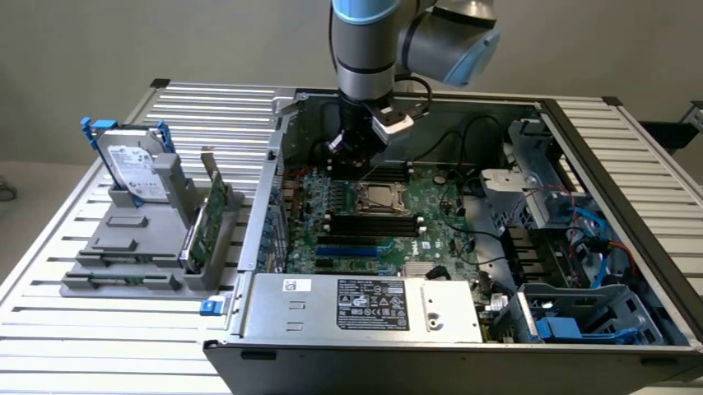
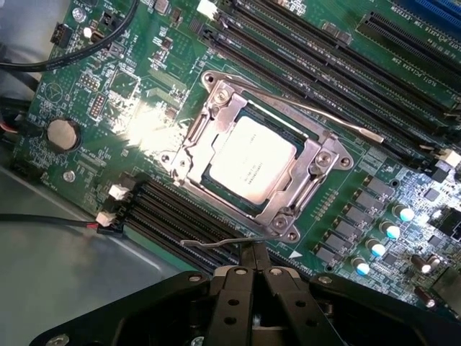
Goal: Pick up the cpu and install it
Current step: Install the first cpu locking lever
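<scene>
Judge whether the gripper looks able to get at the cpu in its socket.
Probably yes. The cpu lies uncovered on top, the gripper hangs close beside it, and nothing stands between them. The socket frame hugging its edges might hinder a grip.

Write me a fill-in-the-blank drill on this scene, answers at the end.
The cpu lies in the ____ of the motherboard.
The tool hangs above the motherboard, inside the open computer ____.
The hard drive stands outside it, on the exterior view's ____.
Answers: socket; case; left.
</scene>
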You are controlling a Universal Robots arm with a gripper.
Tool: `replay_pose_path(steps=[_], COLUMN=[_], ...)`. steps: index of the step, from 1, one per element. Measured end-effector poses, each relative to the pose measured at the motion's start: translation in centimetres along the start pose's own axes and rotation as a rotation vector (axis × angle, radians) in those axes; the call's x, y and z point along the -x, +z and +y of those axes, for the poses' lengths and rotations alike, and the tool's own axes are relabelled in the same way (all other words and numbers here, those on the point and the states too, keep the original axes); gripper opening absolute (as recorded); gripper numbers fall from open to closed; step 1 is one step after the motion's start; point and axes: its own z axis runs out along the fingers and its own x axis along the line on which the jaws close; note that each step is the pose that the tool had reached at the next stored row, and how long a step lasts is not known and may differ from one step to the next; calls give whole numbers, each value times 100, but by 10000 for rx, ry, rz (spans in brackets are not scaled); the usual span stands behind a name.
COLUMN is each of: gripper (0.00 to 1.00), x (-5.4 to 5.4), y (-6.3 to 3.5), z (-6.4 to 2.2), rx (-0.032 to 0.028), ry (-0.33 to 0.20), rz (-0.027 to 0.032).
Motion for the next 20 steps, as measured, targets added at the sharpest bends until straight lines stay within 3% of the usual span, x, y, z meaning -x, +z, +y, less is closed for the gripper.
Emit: replay_pose_path(steps=[10, 20], gripper=[11, 11], x=[-21, -42], y=[8, 40], z=[14, 37], rx=[44, 47], ry=[-7, -39], rz=[-27, -26])
